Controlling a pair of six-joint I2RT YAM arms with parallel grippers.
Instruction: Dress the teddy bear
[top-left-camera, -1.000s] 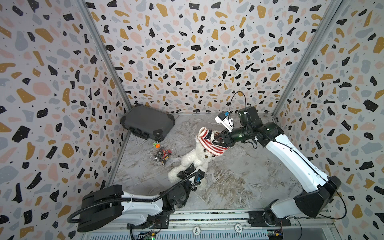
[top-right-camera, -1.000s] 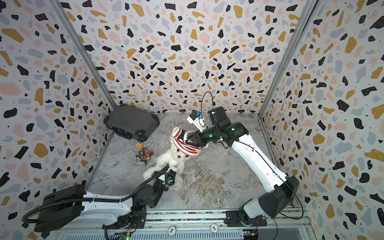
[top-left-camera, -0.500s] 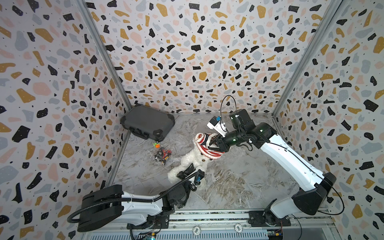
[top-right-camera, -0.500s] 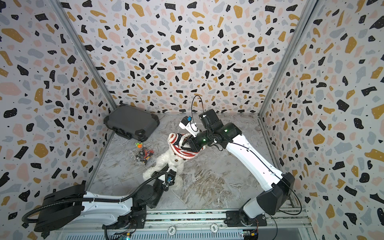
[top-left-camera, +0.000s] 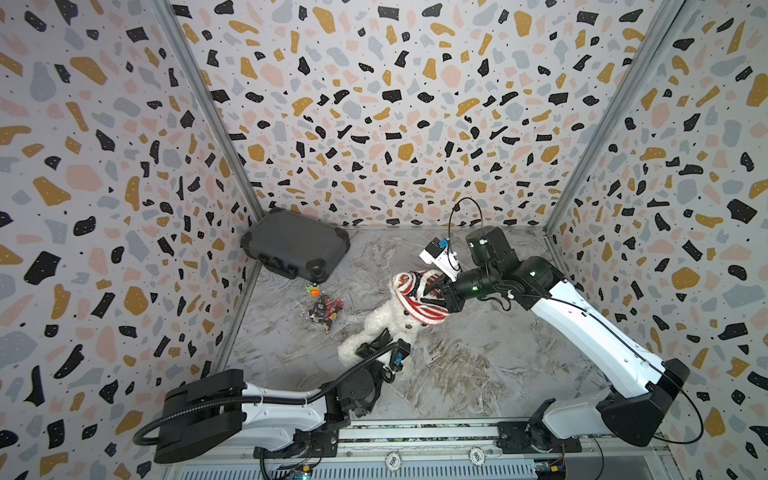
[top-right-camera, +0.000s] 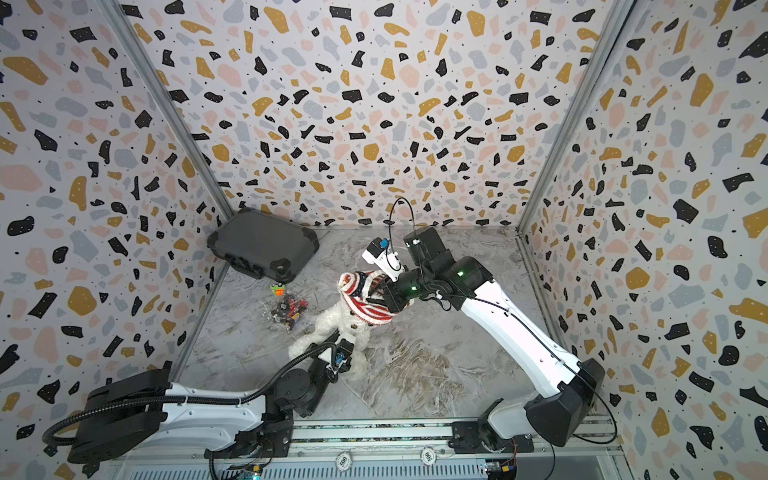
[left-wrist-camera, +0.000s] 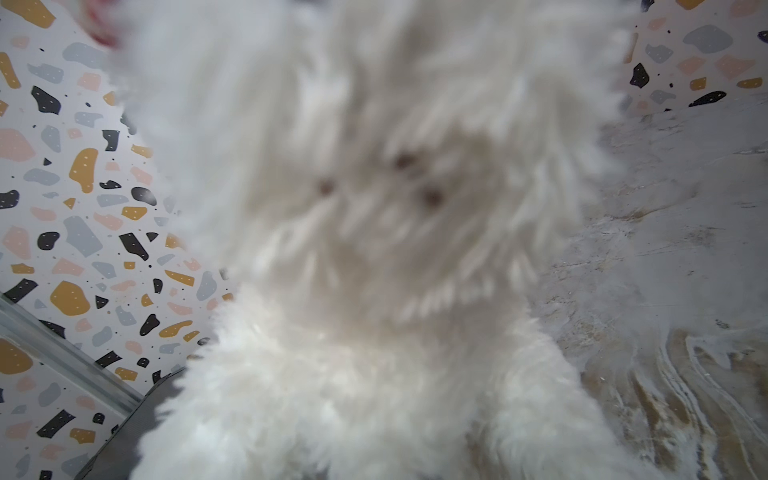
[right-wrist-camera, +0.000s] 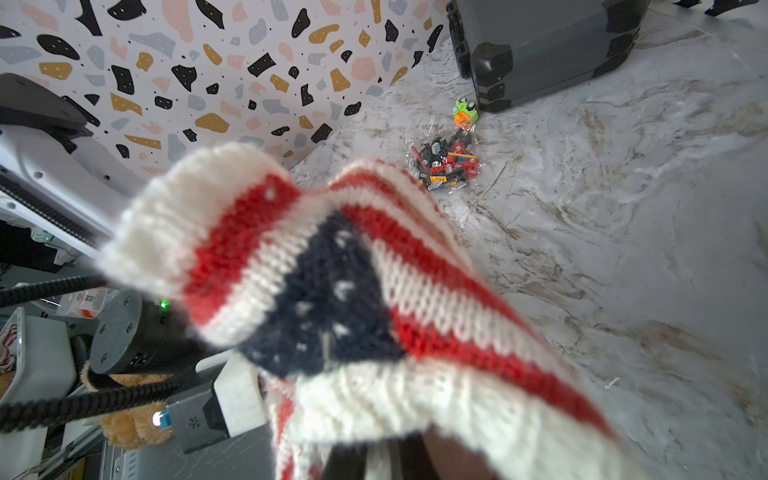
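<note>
While the fluffy white plush teddy bear (top-left-camera: 386, 318) lies slanted near the middle of the grey marble-patterned table (top-left-camera: 478, 382) in both top views, its head end points toward the far edge, wrapped in a red-and-white striped knit sweater (top-left-camera: 419, 303). The right end effector (top-left-camera: 435, 291) reaches in from the right edge and pinches the sweater's rim. The left end effector (top-left-camera: 376, 348) sits at the bear's legs, toward the near edge, pressed together on the fur. A dark grey hard case (top-left-camera: 295, 247) sits in the far left corner. A clear bag of small coloured bricks (top-left-camera: 325, 309) and a little green-and-orange toy (top-left-camera: 312, 289) lie between case and bear, near the left edge. Open table runs from the bear to the right edge and along the near edge.

From the left wrist, blurred bear fur (left-wrist-camera: 374, 208) fills most of the frame and hides the fingers. Bare table (left-wrist-camera: 685, 208) shows beside it.

From the right wrist, the sweater (right-wrist-camera: 332, 291), with a navy patch among its stripes, bunches just ahead of the right end effector (right-wrist-camera: 380, 457), its white hem caught between the dark jaws. Beyond it lies open table (right-wrist-camera: 623, 228), with the bricks (right-wrist-camera: 446, 162) and the case (right-wrist-camera: 540, 41) well apart from the knit.
</note>
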